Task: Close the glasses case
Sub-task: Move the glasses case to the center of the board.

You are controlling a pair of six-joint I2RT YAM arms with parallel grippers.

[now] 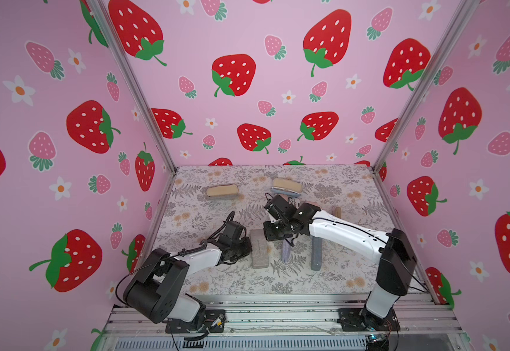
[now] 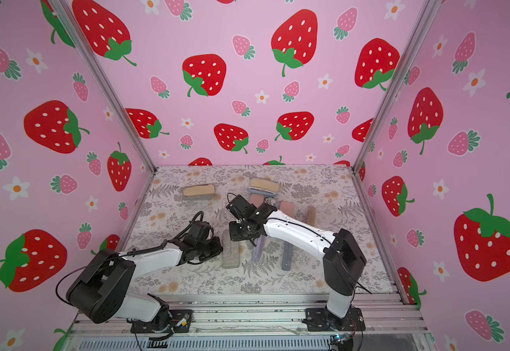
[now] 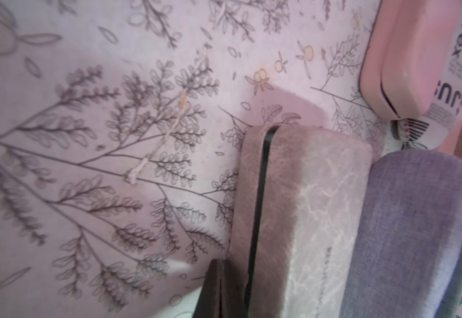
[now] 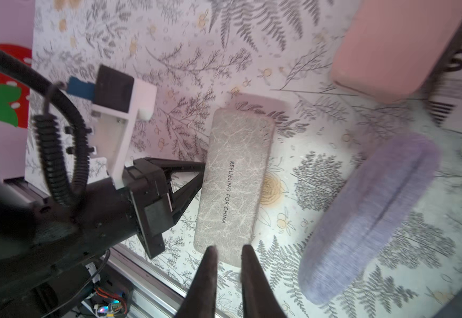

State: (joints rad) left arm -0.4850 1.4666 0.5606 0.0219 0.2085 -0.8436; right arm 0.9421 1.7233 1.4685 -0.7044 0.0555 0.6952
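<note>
1. Target: grey marbled glasses case (image 4: 235, 176); it lies flat on the floral mat (image 4: 169, 41), front-centre of the table, between the two arms.
2. Lid: seen from above it sits down flat on the base, printed face up; I'd call the closing fold done.
3. Caveat: the left wrist view shows a thin dark line along one long side of the case; it may be only the seam, or a last sliver not latched; that angle doesn't settle it.
4. Left gripper (image 4: 201, 170): fingers together, tips touching the case's long side; my read is it's bracing the case; it clamps nothing.
5. Right gripper (image 4: 228, 249): fingers slightly apart with nothing between them; it is poised over one short end of the case.
6. Remaining, as a judgement: at most one firm press on the lid to seat it; then pull both arms clear.
7. Risk: the purple case (image 4: 370, 214) lies close by; press straight down so the grey one doesn't slide into it.
</note>
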